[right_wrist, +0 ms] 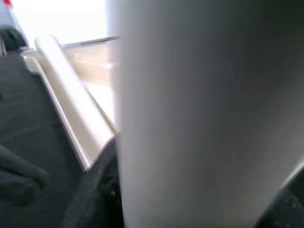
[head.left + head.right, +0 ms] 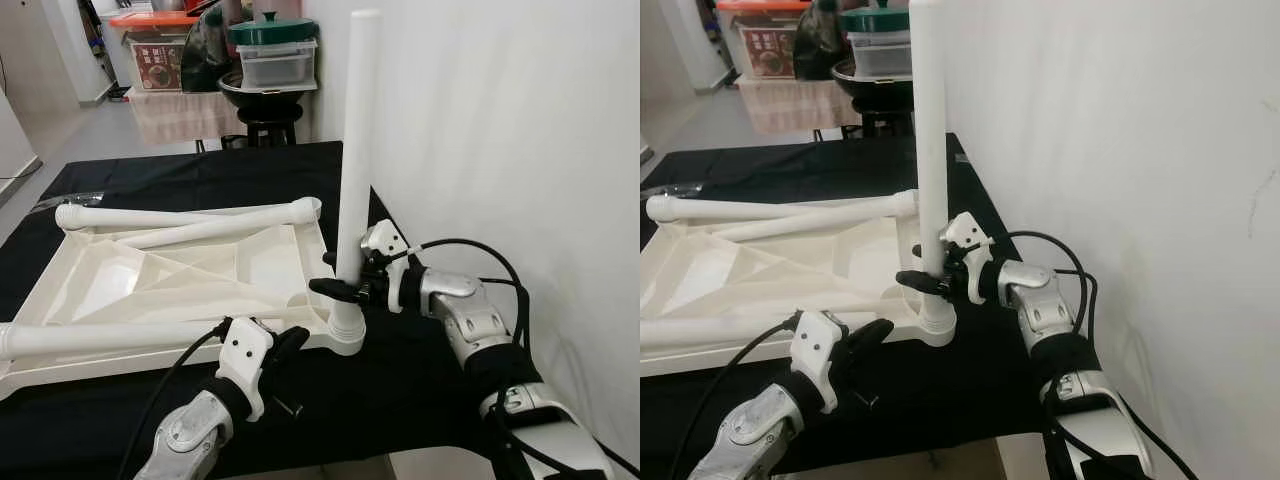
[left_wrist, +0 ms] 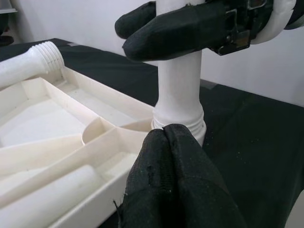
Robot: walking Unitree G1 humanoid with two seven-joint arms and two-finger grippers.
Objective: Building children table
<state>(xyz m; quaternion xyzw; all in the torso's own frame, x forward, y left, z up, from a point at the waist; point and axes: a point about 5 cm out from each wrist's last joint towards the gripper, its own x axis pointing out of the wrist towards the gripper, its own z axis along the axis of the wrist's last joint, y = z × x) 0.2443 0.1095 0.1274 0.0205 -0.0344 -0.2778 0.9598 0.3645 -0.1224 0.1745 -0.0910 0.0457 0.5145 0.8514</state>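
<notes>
Behind the black surface (image 2: 150,180), a clear storage box (image 2: 277,62) with a dark green lid stands on a black stool, and an orange-lidded bin (image 2: 152,45) stands further back; what they hold cannot be made out.

The white plastic tabletop (image 2: 190,290) lies upside down on the surface, its ribbed underside facing up like a shallow tray. Three loose white legs rest across it: two (image 2: 180,222) along the far edge and one (image 2: 110,338) along the near edge. A fourth leg (image 2: 355,170) stands upright in the corner socket nearest the wall, its threaded base seated at the tabletop's corner.

The right gripper (image 2: 340,285) has its jaws clamped around the lower part of the upright leg. The left gripper (image 2: 290,345) sits just beside the same corner with its jaws pressed together, tips short of the socket, holding nothing.
</notes>
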